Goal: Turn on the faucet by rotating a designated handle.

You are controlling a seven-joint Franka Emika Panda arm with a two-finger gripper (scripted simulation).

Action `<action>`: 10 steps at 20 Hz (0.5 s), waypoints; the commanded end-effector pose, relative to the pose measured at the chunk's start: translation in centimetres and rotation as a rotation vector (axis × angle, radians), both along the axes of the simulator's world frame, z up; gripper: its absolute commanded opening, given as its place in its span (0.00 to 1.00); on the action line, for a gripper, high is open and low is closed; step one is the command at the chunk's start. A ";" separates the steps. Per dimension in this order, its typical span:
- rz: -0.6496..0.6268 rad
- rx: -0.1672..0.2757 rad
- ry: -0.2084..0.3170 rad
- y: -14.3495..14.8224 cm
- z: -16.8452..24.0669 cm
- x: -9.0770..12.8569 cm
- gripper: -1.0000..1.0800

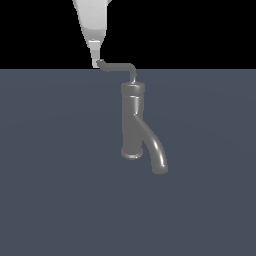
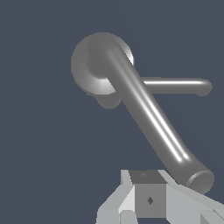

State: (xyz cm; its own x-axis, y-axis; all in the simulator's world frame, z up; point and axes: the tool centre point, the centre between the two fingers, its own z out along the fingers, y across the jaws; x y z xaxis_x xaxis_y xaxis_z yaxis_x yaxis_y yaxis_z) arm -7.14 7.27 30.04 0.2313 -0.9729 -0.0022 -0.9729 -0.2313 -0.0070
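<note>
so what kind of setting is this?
Looks like a bare simulator test scene, not a real kitchen: a lone faucet with its handle on a flat grey floor, black void behind, and the tool by the handle's tip.

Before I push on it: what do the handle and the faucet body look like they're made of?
Both render as grey metal. The handle, a thin bent rod, and the faucet, with its thick spout, carry bright streak highlights along their curves, suggesting a smooth, polished finish. In a simulator render, the real material stays open.

The exterior view faces the upright faucet (image 1: 132, 120) side-on from mid-distance; the wrist view looks down on it, close.
</note>
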 end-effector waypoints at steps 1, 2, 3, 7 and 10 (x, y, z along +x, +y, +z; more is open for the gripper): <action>-0.009 -0.002 0.003 -1.2 0.0 -0.6 0.00; -0.009 -0.002 0.003 -1.5 0.0 -0.9 0.00; -0.009 -0.002 0.003 -1.8 0.0 -1.1 0.00; -0.010 -0.002 0.004 -3.0 0.0 -2.0 0.00; -0.011 -0.002 0.005 -4.0 0.0 -2.8 0.00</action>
State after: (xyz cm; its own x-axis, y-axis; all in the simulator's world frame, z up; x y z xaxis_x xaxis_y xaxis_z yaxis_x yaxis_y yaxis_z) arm -9.42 4.70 30.04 0.2378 -0.9713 -0.0014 -0.9713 -0.2378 -0.0059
